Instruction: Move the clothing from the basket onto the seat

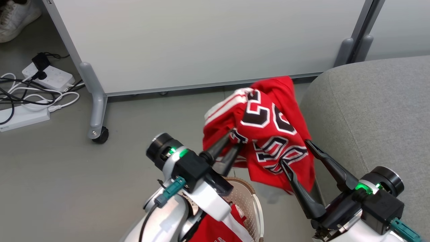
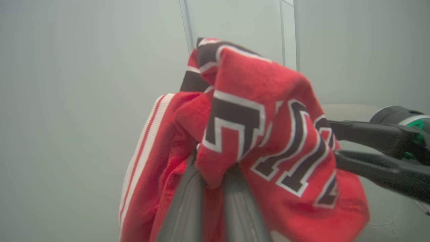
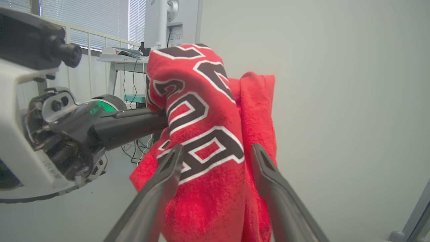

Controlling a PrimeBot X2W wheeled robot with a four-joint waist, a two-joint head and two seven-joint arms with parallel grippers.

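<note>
I am pinching the red jersey point(image 1: 268, 114) in my left gripper point(image 1: 235, 138). Its two fingers are pressing almost together on a fold of cloth, and the rest is hanging free. My right gripper point(image 1: 295, 152) is standing wide, its fingers straddling the lower part of the cloth without clamping it. The jersey is hanging in the air over the floor point(image 1: 151, 161), up out of the basket point(image 1: 250, 198) and just beside the near edge of the seat point(image 1: 369, 111), not yet over it. A second red garment point(image 1: 215, 230) is lying in the basket.

As I judge it, I am passing the jersey from my left gripper to my right now, and doing it well means getting a firm hold with the right before the left opens. I should be lifting enough for the low hem to clear the rounded edge, and closing my open right fingers on the cloth between them. I should be letting go with my left only once my right gripper has closed on the cloth, or it may be sliding off onto the floor.

The jersey is bunched, its long axis running up and down from the pinch. The numerals point(image 1: 265, 116) are facing up toward my head and across at my right gripper, while the white-striped edge point(image 1: 223, 106) is turning away to my left — toward the partition panel point(image 1: 201, 43).
</note>
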